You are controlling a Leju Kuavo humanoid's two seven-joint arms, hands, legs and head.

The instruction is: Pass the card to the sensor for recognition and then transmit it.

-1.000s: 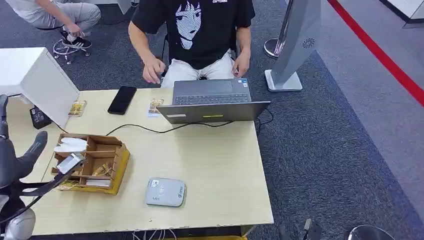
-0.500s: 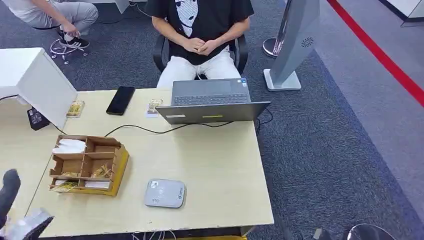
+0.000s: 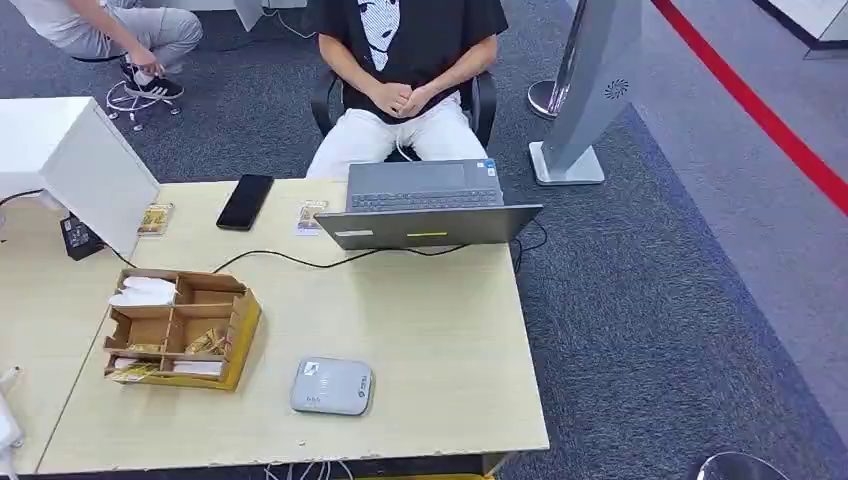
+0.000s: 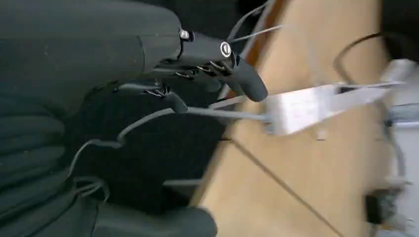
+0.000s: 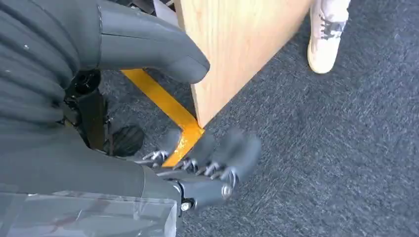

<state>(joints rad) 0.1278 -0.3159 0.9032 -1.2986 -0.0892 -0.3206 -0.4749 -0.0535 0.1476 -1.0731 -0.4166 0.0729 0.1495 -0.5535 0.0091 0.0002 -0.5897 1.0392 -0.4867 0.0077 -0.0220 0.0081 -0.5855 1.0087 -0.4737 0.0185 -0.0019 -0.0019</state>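
Note:
The grey-white sensor pad (image 3: pixel 331 385) lies near the table's front edge. To its left stands a cardboard box (image 3: pixel 240 330) with cards (image 3: pixel 205 343) in its compartments. One loose card (image 3: pixel 311 215) lies by the laptop and another (image 3: pixel 154 217) beside the phone. In the left wrist view my left hand (image 4: pixel 197 64) hangs beside the table edge (image 4: pixel 306 187), fingers (image 4: pixel 247 81) apart and gripping nothing. A white block with a cable lies on the table past them. My right hand (image 5: pixel 197 163) hangs low over the carpet by the table's corner, empty, fingers loosely spread.
A person (image 3: pixel 405 50) sits behind the table with hands folded in the lap. An open laptop (image 3: pixel 425 205), a black phone (image 3: pixel 244 200), a cable (image 3: pixel 290 260) and a white box (image 3: pixel 70 165) occupy the far half. A shoe (image 5: pixel 328 34) stands near the table's wooden side (image 5: pixel 237 44).
My left hand has dropped from beside the card box down past the table's edge. The person has drawn the reaching hand back from the table and folded both hands.

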